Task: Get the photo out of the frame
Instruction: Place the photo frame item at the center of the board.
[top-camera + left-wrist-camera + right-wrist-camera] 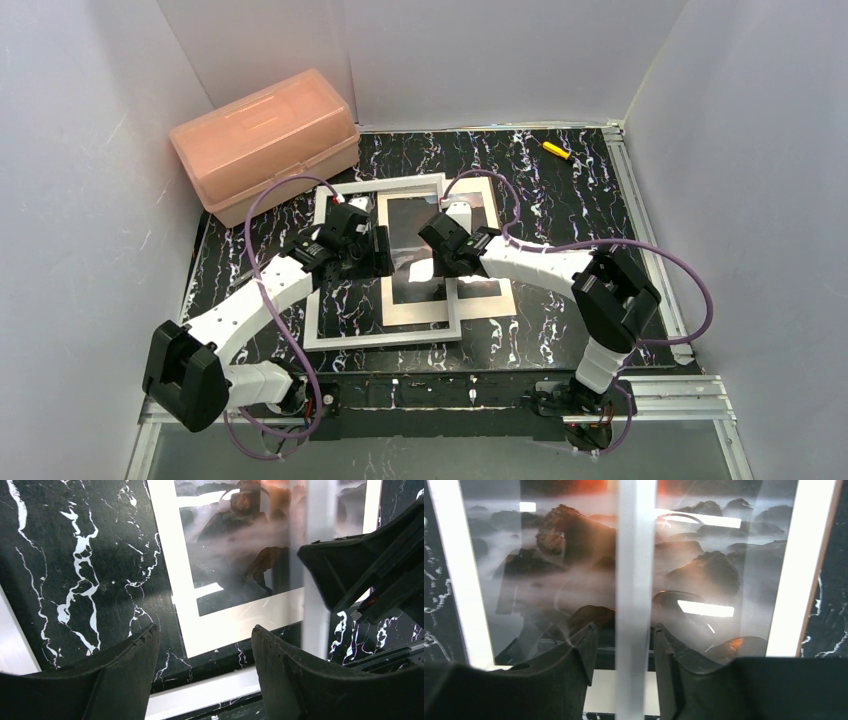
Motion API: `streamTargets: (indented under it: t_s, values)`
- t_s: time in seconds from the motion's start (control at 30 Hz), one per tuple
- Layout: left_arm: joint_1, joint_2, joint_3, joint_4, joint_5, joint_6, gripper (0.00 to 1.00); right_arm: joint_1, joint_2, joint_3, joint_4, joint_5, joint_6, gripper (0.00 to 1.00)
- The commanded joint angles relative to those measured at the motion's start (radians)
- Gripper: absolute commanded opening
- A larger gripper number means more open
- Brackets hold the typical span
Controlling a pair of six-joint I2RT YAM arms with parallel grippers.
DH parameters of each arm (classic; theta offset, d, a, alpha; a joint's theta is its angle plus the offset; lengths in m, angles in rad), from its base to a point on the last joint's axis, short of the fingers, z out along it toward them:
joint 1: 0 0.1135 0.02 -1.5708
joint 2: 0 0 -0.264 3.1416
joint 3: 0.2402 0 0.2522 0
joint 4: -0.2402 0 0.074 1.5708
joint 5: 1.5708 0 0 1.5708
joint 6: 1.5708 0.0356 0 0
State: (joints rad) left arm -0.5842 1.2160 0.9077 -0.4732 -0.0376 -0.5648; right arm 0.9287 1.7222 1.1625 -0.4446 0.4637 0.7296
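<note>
Though straddling the frame's (pixel 636 580) rail, one finger each side, hard to call the right gripper (pixel 625 630) clamped or let go; probably placed there to drag or tip that rail off the picture. Beside it, hovering with the left gripper (pixel 205 630) spread wide and empty over the mat (pixel 240 622) corner, likely ready to pin it down. Beyond, lying flat inside the mat, crossed by that rail: the photo (pixel 412 222). Farther back, parked clear of the work: box (pixel 265 140), screwdriver (pixel 556 150).
</note>
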Motion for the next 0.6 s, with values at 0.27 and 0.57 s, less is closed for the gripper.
streamTargets:
  t_s: [0.27,0.57]
  values:
    - [0.000,0.084,0.039,0.046,0.148,0.061,0.67,-0.137,-0.230,-0.178,0.091,-0.201,-0.061,0.66]
    - [-0.038,0.198,0.076,0.094,0.141,0.078,0.68,-0.347,-0.451,-0.443,0.071,-0.425,-0.096,0.66]
